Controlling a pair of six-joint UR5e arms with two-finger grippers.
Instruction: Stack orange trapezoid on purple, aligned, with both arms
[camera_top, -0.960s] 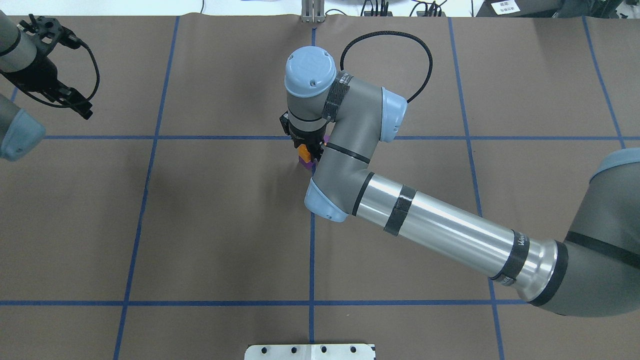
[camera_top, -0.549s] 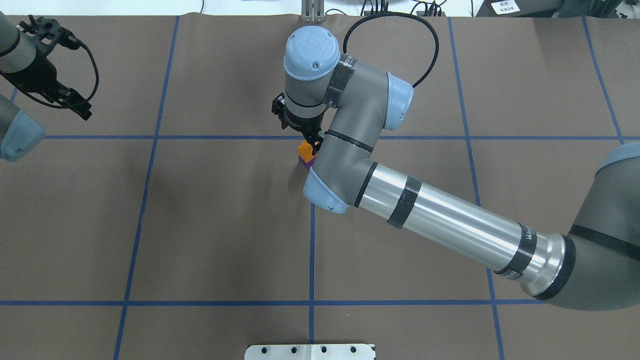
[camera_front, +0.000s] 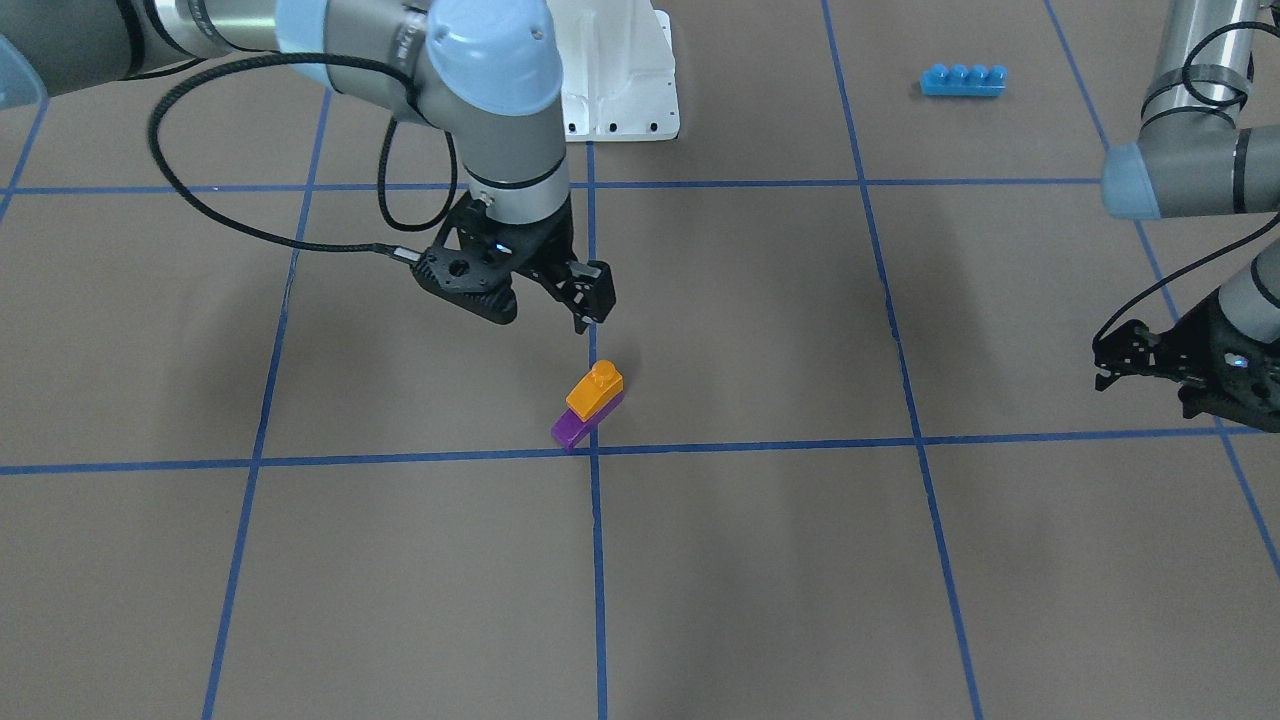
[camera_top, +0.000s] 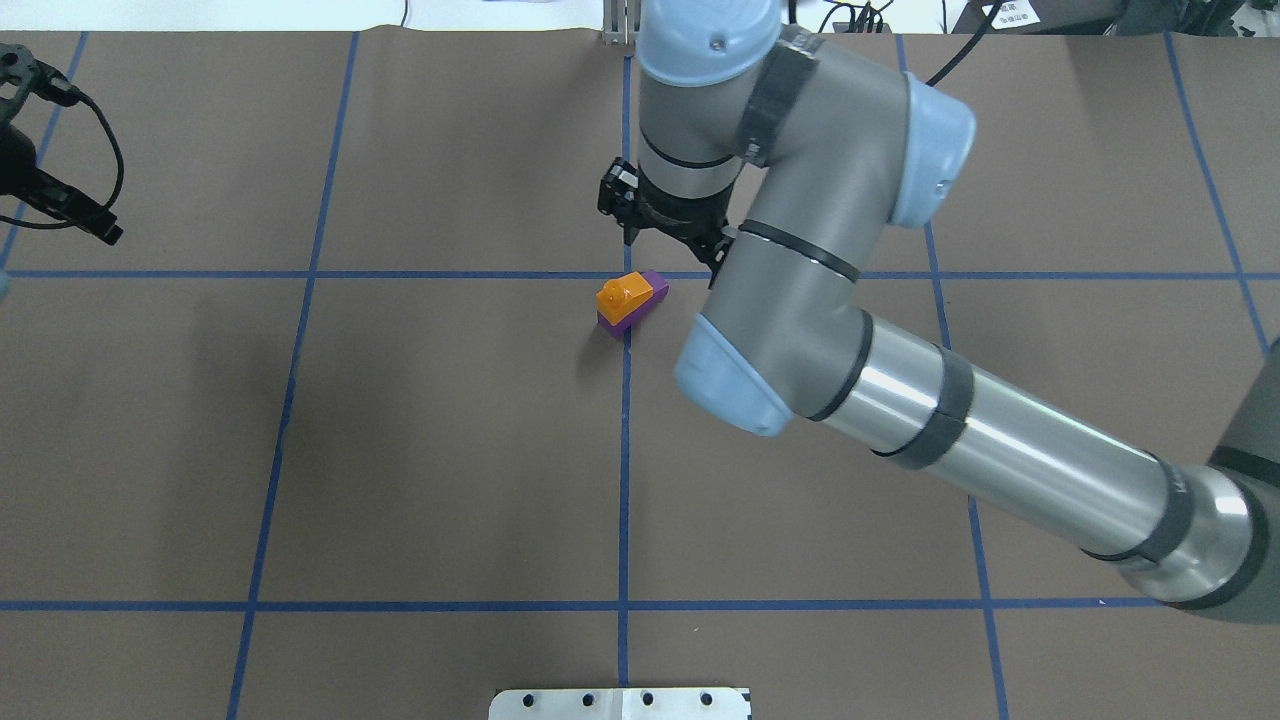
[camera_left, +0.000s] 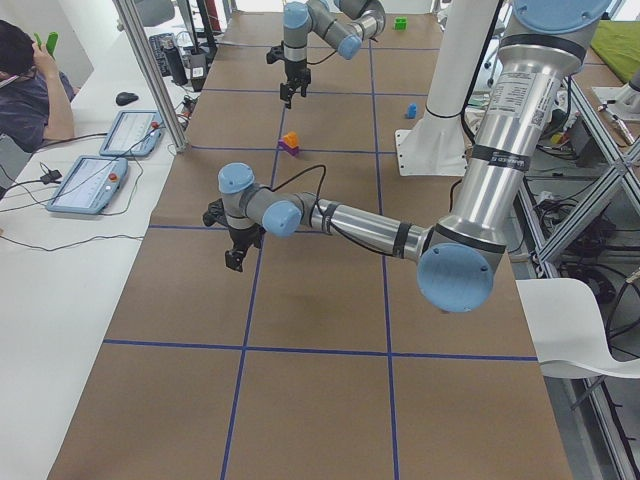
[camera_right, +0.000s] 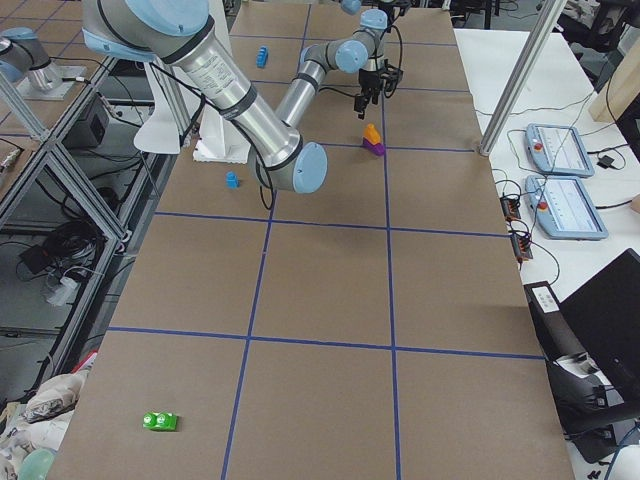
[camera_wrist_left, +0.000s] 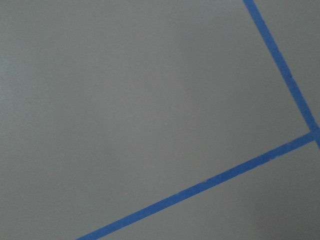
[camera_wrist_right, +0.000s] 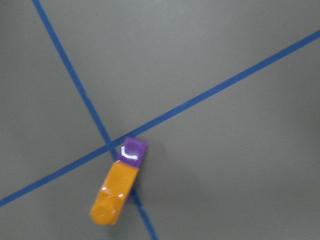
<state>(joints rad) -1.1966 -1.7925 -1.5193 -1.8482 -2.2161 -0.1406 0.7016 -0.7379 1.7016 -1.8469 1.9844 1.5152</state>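
Observation:
The orange trapezoid (camera_top: 620, 294) sits on top of the purple brick (camera_top: 655, 284) at a crossing of blue tape lines near the table's middle. The stack also shows in the front view, orange (camera_front: 595, 388) over purple (camera_front: 570, 431), and in the right wrist view, orange (camera_wrist_right: 114, 194) and purple (camera_wrist_right: 133, 150). The purple end sticks out past the orange. My right gripper (camera_front: 545, 303) is open and empty, raised above and behind the stack, clear of it. My left gripper (camera_front: 1100, 365) hovers far off at the table's left side, empty and apparently open.
A long blue four-stud brick (camera_front: 962, 79) lies near the robot's base on the left-arm side. A small blue brick (camera_right: 232, 180) and a green brick (camera_right: 160, 421) lie elsewhere on the table. A white mounting plate (camera_front: 620, 90) sits at the robot's edge. An operator (camera_left: 30, 80) sits beside the table.
My right gripper has let go of the orange brick, lifted and drawn back from the stack. The left gripper has shifted further left.

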